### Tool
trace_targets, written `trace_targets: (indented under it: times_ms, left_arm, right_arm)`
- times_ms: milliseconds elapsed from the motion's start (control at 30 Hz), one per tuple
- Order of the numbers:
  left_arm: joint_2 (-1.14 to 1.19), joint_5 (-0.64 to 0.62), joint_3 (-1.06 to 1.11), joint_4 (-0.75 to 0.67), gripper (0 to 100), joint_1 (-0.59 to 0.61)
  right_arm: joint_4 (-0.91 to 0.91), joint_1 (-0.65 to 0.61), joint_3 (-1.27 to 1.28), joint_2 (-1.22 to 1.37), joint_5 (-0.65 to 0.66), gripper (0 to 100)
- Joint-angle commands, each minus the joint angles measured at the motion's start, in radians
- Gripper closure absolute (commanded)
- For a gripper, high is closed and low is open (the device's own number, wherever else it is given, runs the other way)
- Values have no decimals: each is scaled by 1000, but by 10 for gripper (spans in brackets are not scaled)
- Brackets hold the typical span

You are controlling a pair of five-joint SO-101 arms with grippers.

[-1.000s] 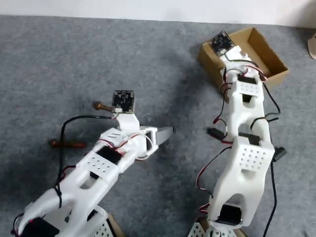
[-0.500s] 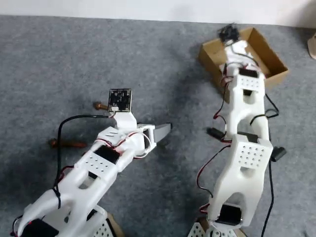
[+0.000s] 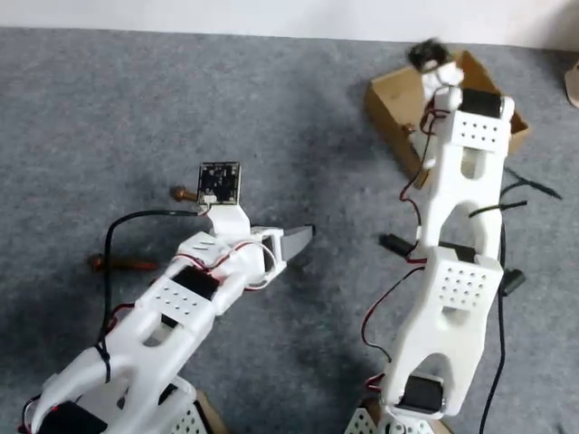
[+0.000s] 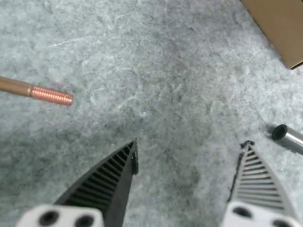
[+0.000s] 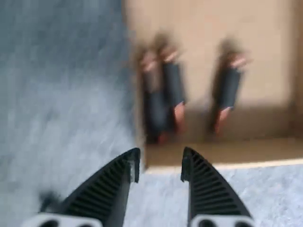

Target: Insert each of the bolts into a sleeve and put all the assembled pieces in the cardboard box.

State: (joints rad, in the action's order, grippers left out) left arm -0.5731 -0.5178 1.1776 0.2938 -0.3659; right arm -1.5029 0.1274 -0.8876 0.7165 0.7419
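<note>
My right arm stretches over the cardboard box (image 3: 387, 101) at the back right. Its wrist view has my right gripper (image 5: 161, 163) open and holding nothing, just outside the box's rim (image 5: 218, 153). Three assembled pieces (image 5: 173, 90) lie in the box, each a black sleeve with copper bolt ends. My left gripper (image 4: 189, 151) is open wide above bare carpet (image 3: 303, 246). A copper bolt (image 4: 37, 91) lies beyond one finger and a loose black sleeve (image 4: 289, 137) beside the other. The high view has two bolts, one (image 3: 185, 193) by the left wrist camera and one (image 3: 122, 263) further left, and the sleeve (image 3: 395, 244).
Grey carpet covers the table. A corner of the box (image 4: 279, 23) lies far ahead of my left gripper. Cables hang from both arms. A light object (image 3: 572, 83) sits at the right edge. Open carpet spreads across the back left.
My right arm has drawn its gripper toward the front of the box. The left arm shifted slightly at first, then kept still with its jaws open.
</note>
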Motion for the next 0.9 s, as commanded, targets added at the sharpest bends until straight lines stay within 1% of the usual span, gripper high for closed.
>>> trace_targets:
  times_ms: [0,133,400,500,600,667,733,833,867]
  left_arm:
    - [-36,-6,-44,-14,684,12]
    - [-36,-6,-45,-14,684,12]
    - [-36,-5,-45,-15,684,13]
    - [-36,-5,-48,-15,684,13]
    - [-36,-5,-48,-15,684,13]
    - [-36,-5,-48,-15,684,13]
    - [-36,-5,-48,-15,684,13]
    - [-36,-5,-48,-15,684,13]
    - [-36,-5,-48,-15,684,13]
  right_arm:
    - [-130,-16,-50,-27,153,875]
    - [-251,-16,-85,-27,245,875]
    - [-260,28,-174,-61,233,875]
    - [-260,35,-71,-119,173,875]
    - [-257,25,90,-217,152,875]
    - [-199,24,223,-288,153,875]
    - [-62,31,366,-355,153,875]
    - [145,28,677,-495,160,875]
    - [239,25,789,-556,160,875]
